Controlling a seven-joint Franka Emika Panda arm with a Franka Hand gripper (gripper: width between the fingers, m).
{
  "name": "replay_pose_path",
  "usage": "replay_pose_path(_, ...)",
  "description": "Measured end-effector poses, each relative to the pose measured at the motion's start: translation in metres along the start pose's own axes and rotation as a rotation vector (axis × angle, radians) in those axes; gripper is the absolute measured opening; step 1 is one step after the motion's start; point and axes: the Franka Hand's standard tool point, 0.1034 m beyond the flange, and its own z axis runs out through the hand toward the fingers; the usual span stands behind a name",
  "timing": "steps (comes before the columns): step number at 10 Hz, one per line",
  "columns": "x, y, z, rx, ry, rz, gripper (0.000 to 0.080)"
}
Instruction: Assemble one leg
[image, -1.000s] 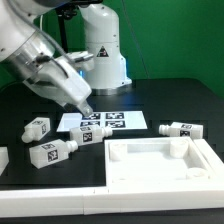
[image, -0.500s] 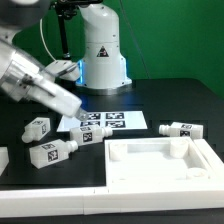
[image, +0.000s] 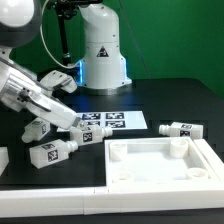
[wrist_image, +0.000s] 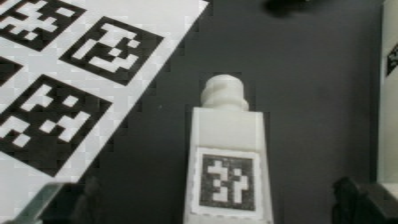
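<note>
Broadly, the black bench (image: 180, 100) carries the big white tray (image: 160, 170) at the exterior view's right, with the marker board (image: 105, 120) near it. 1 leg (wrist_image: 222, 150) lies flat just beside that board. The end effector (wrist_image: 210, 200) hangs open, its 2 fingers (wrist_image: 50, 203) spread either side of the leg, not touching it.

The black table (image: 170, 100) carries the marker board (image: 112, 120) near its middle. One leg (image: 37, 129) lies just beside the board, on the exterior view's left, and a second leg (image: 52, 153) lies nearer the camera. A third leg (image: 182, 129) lies apart on the exterior view's right. The large white tray (image: 165, 172) lies at the front.
</note>
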Motion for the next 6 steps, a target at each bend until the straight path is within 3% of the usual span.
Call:
replay_pose_path(2,0.006,0.008,0.015,-0.012,-0.024,0.024,0.0649)
replay_pose_path(6,0.013,0.012,0.024,-0.024,-0.037,0.035,0.0649)
